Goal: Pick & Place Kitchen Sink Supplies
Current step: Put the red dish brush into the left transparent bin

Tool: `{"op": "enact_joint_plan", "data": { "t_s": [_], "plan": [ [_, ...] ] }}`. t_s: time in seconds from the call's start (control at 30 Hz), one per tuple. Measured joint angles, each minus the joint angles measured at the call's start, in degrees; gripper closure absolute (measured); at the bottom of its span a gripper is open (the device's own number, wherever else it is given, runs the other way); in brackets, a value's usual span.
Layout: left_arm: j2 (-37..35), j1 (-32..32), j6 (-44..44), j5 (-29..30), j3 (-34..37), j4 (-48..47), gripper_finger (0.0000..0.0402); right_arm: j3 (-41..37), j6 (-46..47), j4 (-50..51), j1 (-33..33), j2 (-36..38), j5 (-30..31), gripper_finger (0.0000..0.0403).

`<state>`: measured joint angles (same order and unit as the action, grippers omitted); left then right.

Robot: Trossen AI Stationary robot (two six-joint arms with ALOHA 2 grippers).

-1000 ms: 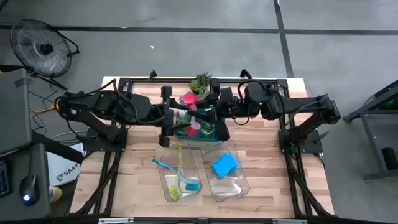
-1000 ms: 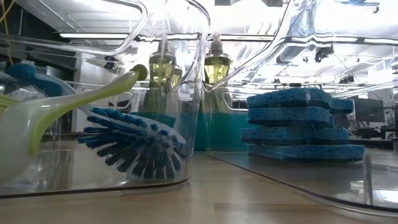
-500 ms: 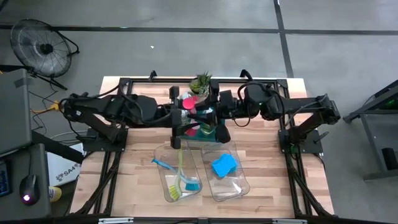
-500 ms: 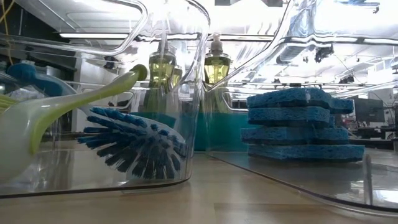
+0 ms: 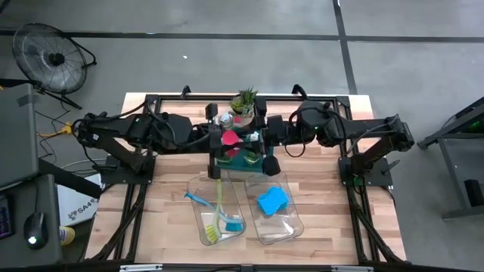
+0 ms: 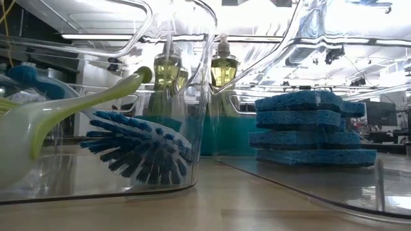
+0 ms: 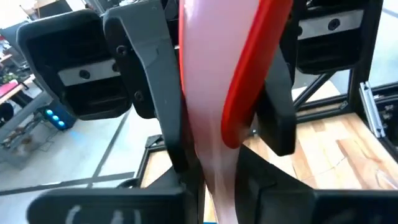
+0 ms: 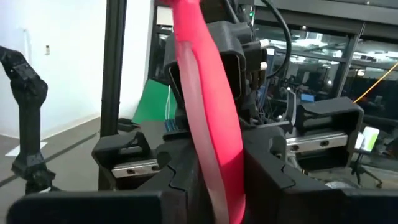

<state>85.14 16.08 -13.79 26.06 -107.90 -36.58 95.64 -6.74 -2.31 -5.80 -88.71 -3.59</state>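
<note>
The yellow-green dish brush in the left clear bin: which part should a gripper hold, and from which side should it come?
Take the yellow-green brush by its thin handle, midway, straight from above, fingers across it: it lies along the clear bin, whose walls likely block the sides. The right gripper holds the red-pink brush over the teal tray; the left gripper is at it too.

Left gripper (image 7: 211,186) clamped on the red-pink dish brush handle (image 7: 217,93), which rises between its dark fingers (image 7: 155,74). The right gripper (image 7: 249,118) faces it, gripping the same handle. Wooden table (image 7: 323,143) lies beyond.
</note>
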Motion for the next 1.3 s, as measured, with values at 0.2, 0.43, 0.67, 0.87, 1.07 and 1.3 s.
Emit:
{"op": "enact_joint_plan", "data": {
  "t_s": [0.2, 0.43, 0.67, 0.87, 1.07, 1.3],
  "plan": [
    [0.0, 0.0, -2.22, 0.5, -0.02, -0.64, 0.0359, -0.06, 1.42, 0.36, 0.0, 0.0, 0.03, 0.0296],
    [-0.17, -0.05, -2.96, 2.05, -0.07, -1.09, 0.0363, -0.21, 6.01, 2.27, 1.19, 1.53, 0.43, 0.0261],
    [-0.94, 0.21, -2.15, 0.95, 0.09, -4.72, 0.0364, 0.11, 5.97, 5.43, 3.21, 7.15, 4.64, 0.0218],
    [-1.56, 0.02, 4.18, 0.41, 0.02, -6.71, 0.0364, 0.07, 5.08, 10.14, 3.78, 11.82, 7.76, 0.0202],
    [-1.53, 0.9, 12.19, -2.15, 0.04, -13.39, 0.0364, 0.11, 5.35, 18.39, 3.91, 16.64, 12.41, 0.0203],
    [-2.05, 4.44, 16.17, 0.66, 2.98, -14.53, 0.0364, -0.02, 7.31, 25.34, 3.73, 18.7, 13.61, 0.0203]
  ]
}}
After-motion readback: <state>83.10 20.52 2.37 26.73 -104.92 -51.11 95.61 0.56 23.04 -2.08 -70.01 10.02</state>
